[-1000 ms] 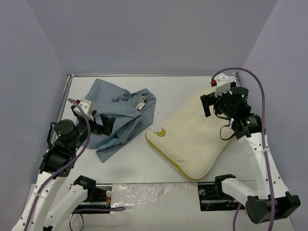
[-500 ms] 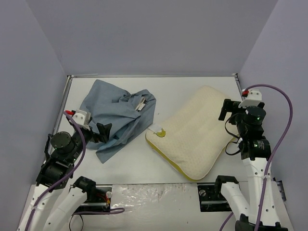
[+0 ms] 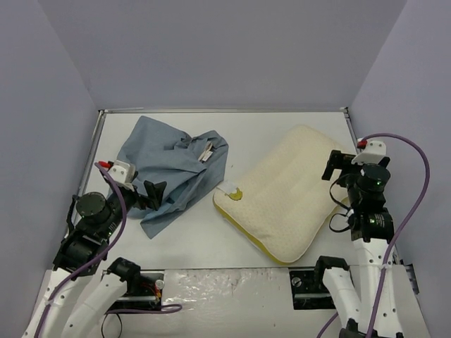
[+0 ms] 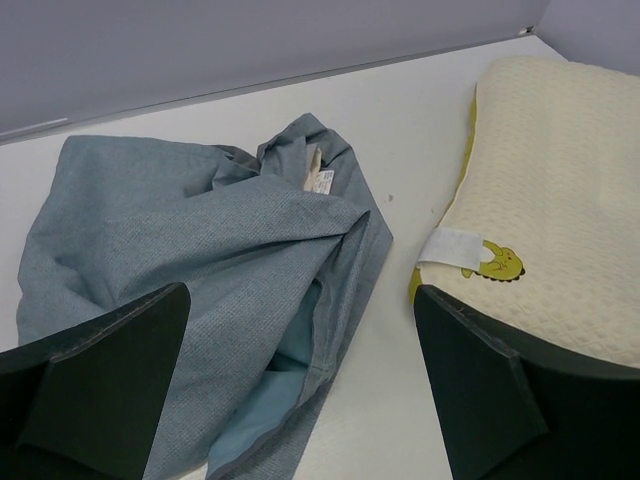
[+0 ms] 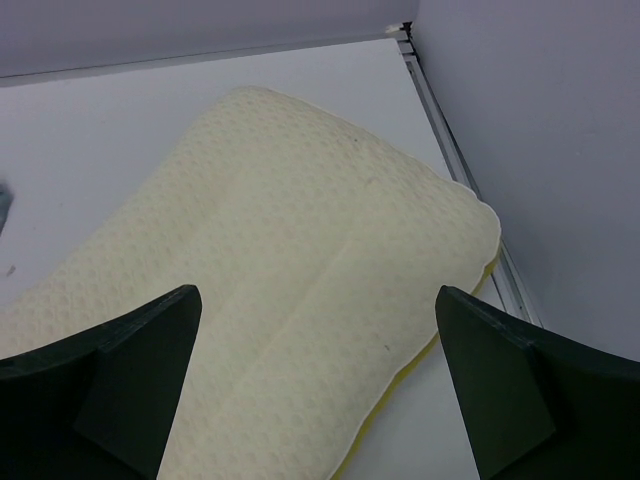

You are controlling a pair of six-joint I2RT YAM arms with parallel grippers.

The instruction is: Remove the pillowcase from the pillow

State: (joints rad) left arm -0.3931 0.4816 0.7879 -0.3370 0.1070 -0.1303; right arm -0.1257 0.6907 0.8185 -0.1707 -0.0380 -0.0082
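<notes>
Pillowcase (image 3: 173, 169) was off, folks, lying by itself as a wrinkled blue-grey heap in the upper left of the top view, on the white table (image 3: 282, 127). Its small white tag (image 3: 207, 151) showed near the heap's upper right corner. In the left wrist view its mouth gaped a little at the bottom centre, showing a paler blue lining.

Right of centre the pillow (image 3: 285, 190) lay bare and plump, cream and dimpled, set on a slant from lower left to upper right. A white label with a little yellow-green figure (image 3: 232, 190) sat at its left corner, and a brighter yellow edge (image 3: 246, 236) ran along the lower left side. A strip of bare table separated the pillow from the pillowcase, near but not touching.

The left gripper (image 3: 151, 191) was at the lower left edge of the pillowcase, its dark fingers (image 4: 110, 370) spread wide with nothing held between them. Over at the right edge of the top view, the right gripper (image 3: 337, 163) hung by the pillow's right side, its jaws likewise wide apart and empty, with the pillow filling the right wrist view.
</notes>
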